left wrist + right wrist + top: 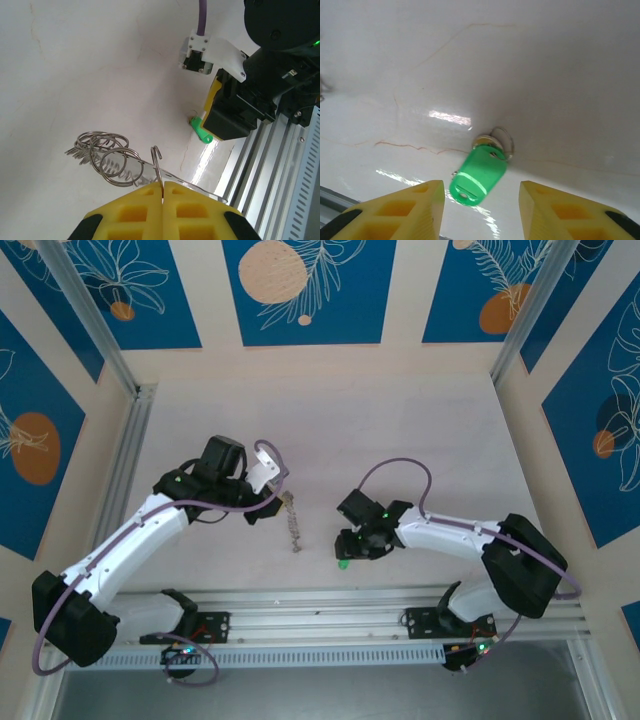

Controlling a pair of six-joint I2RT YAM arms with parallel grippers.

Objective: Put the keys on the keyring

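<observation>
green key (478, 176), one, between parted right gripper (480, 192) fingers; one keyring (107, 152) pinched in closed left gripper (162, 186)

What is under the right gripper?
A green key tag on the table, small metal ring at its far end, between the open fingers of the right gripper. Whatever lies beneath the tag is covered.

Left pincer (162, 187) clamped tight, right pincer (481, 186) parted, both arms angled inward.
</observation>
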